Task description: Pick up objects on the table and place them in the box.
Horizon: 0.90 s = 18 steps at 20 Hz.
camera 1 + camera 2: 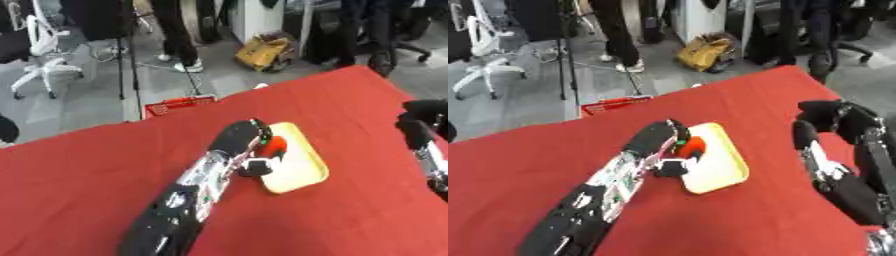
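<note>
left hand [243, 139]: mid-frame over the yellow tray [302, 172], curled around an orange object [276, 145]
right hand [824, 117]: right edge, fingers look relaxed, empty

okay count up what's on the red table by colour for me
Yellow: 1, the tray
Orange-red: 1, a small thing at the left hand over the tray
Black: 0, the left hand and right hand are above the table
Total: 2
</note>
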Available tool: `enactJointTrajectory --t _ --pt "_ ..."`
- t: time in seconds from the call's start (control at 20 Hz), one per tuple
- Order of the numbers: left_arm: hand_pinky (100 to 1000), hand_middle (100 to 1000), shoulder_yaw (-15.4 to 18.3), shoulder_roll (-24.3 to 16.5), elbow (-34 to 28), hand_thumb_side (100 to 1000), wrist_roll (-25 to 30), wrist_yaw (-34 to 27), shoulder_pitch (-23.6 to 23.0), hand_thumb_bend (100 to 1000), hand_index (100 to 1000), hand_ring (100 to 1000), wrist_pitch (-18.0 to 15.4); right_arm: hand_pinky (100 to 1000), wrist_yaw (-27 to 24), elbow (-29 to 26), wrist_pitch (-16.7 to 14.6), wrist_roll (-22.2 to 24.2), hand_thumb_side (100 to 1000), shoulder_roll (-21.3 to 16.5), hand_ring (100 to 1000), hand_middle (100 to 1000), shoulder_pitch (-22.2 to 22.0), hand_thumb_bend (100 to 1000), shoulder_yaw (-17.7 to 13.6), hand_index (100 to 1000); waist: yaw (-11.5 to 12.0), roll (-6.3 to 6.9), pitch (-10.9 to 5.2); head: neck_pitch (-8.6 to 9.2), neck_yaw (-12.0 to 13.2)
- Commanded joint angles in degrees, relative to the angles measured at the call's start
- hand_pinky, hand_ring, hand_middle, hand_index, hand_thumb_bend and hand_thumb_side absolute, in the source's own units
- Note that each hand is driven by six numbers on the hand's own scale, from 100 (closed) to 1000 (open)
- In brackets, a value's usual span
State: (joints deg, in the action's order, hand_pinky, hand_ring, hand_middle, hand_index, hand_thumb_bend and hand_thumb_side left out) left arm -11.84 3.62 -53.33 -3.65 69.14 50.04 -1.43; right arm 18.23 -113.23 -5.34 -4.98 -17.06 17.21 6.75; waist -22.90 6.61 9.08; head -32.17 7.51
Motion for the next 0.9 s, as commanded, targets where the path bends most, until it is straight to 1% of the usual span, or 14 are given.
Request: enactJointTrajectory --t 0.05,0.1,0.15,0.2,0.25,0.3,0.35,0.4,0.45,0.5,0.55,0.6,0.85,0.9 --pt "605 534 0.23 0.49 0.6 454 -2.18 1.85 0.62 394 655 520 0.09 621 -0.37 -1.36 -0.14 0.1 679 -0.63 623 595 0.92 341 -0.01 757 -0.13 0.24 -0.88 0.49 -0.02" --pt "609 539 0.31 0.49 0.54 490 -3.03 2.38 0.67 442 659 528 0.33 621 -0.37 -1.36 -0.13 0.11 678 -0.61 623 595 0.91 341 0.0 757 -0.23 0.28 -0.91 0.55 -0.08" --pt "609 539 0.3 0.52 0.38 490 -4.11 3.06 0.66 442 659 528 0.71 621 -0.38 -1.36 -0.14 0.12 678 -0.6 623 595 0.91 341 0.02 757 -0.32 0.32 -0.93 0.6 -0.09" --pt "616 566 0.33 0.58 0.11 540 -5.37 3.77 0.69 477 681 546 1.22 621 -0.4 -1.36 -0.13 0.14 678 -0.57 623 594 0.92 341 0.05 757 -0.43 0.35 -0.95 0.63 -0.1" --pt "616 566 0.3 0.67 -0.04 540 -6.55 4.45 0.65 477 681 546 1.72 621 -0.42 -1.36 -0.11 0.16 678 -0.56 623 594 0.94 341 0.07 757 -0.51 0.38 -0.95 0.65 -0.08" --pt "621 584 0.31 0.8 -0.29 576 -7.85 5.03 0.66 591 694 563 2.26 621 -0.39 -1.36 -0.13 0.2 680 -0.56 623 594 0.98 342 0.09 757 -0.62 0.4 -0.95 0.72 -0.05" --pt "621 584 0.23 0.94 -0.5 576 -9.16 5.64 0.6 591 694 563 2.78 621 -0.3 -1.36 -0.16 0.23 680 -0.56 623 594 1.02 342 0.09 757 -0.72 0.42 -0.94 0.77 -0.01" --pt "649 627 0.04 0.97 -0.57 597 -10.08 6.41 0.55 730 722 595 3.2 621 -0.22 -1.36 -0.14 0.26 679 -0.54 623 594 1.06 342 0.09 757 -0.82 0.44 -0.94 0.74 -0.03" --pt "649 627 -0.11 1.0 -0.6 597 -10.63 7.34 0.5 730 722 595 3.6 621 -0.17 -1.36 -0.1 0.29 679 -0.52 623 594 1.09 342 0.1 757 -0.88 0.45 -0.94 0.7 -0.05" --pt "684 687 -0.19 1.01 -0.5 579 -10.74 8.18 0.4 892 752 644 3.94 621 -0.13 -1.36 -0.06 0.29 679 -0.5 623 594 1.11 342 0.08 757 -0.92 0.48 -0.95 0.67 -0.08" --pt "684 687 -0.2 1.03 -0.39 579 -10.53 8.93 0.33 892 752 644 4.25 621 -0.09 -1.36 -0.02 0.28 679 -0.47 623 594 1.12 342 0.05 757 -0.94 0.5 -0.96 0.64 -0.12" --pt "709 722 -0.18 1.03 -0.19 579 -10.04 9.64 0.23 998 776 682 4.5 622 -0.06 -1.36 0.01 0.29 679 -0.45 623 594 1.13 342 0.06 757 -0.96 0.54 -0.98 0.66 -0.16" --pt "719 737 0.47 0.79 -0.34 599 -8.92 10.39 -0.47 999 778 695 5.08 622 0.09 -1.36 0.13 0.23 680 -0.42 623 593 1.01 341 -0.08 757 -0.79 0.53 -1.07 0.67 -0.36" --pt "707 736 0.81 0.32 -0.96 616 -9.22 9.45 -0.65 962 775 693 5.19 622 0.13 -1.36 0.16 0.16 680 -0.44 623 593 0.95 341 -0.16 758 -0.56 0.48 -1.1 0.67 -0.51"
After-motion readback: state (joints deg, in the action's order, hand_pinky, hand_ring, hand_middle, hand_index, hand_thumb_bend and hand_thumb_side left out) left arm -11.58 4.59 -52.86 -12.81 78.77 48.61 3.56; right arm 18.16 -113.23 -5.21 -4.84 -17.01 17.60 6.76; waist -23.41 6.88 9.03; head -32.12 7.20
